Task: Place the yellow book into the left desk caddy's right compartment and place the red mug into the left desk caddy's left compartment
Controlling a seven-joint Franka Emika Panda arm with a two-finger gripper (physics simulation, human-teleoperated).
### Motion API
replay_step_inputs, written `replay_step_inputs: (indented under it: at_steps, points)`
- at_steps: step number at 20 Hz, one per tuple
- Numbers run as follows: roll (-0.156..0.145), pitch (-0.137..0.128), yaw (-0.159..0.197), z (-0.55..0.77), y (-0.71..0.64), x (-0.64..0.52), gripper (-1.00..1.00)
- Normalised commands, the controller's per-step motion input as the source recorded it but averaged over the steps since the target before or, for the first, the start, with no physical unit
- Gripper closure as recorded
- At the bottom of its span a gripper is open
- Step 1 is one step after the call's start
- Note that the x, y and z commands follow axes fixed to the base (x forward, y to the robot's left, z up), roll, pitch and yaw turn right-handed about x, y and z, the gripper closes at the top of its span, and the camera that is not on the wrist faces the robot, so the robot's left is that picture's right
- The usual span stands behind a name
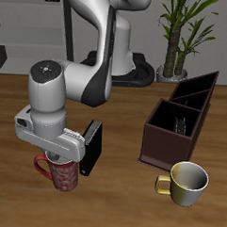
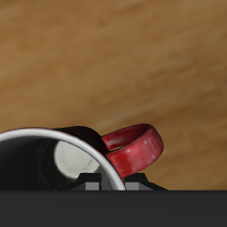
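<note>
The red mug (image 1: pixel 61 171) stands upright on the desk (image 1: pixel 120 205) near its front edge, and the pincer (image 1: pixel 58 156) sits directly above it, right down at the rim, so the deciding relation is vertical: mug straight below, its axis upright. In the wrist view the rim curves close under the camera and the red loop handle (image 2: pixel 133 149) juts out sideways over bare wood. The fingers look clenched on the rim; their tips show at the bottom of the wrist view. The left desk caddy (image 1: pixel 179 119) stands well apart, across the desk and farther back, its long axis running from front to back. Something pale shows inside its square right compartment (image 1: pixel 173 123), probably the yellow book, though it is too small to be sure. The slant-walled left compartment (image 1: pixel 197 91) looks empty. A black book (image 1: pixel 91 147) stands just beside the mug, and a yellowish-cream mug (image 1: pixel 187 182) sits in front of the caddy.
</note>
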Motion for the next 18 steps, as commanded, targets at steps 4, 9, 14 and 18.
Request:
replay_step_inputs:
  at_steps: [4, 9, 14, 18]
  points:
    - [-0.04, -0.047, -0.007, 0.24, -0.22, -0.04, 1.0]
    - [-0.038, -0.047, 0.0, 0.22, -0.22, -0.09, 1.0]
    - [-0.084, -0.04, -0.011, 0.22, -0.45, -0.16, 1.0]
    - [-0.064, -0.019, -0.019, 0.16, -0.31, -0.21, 1.0]
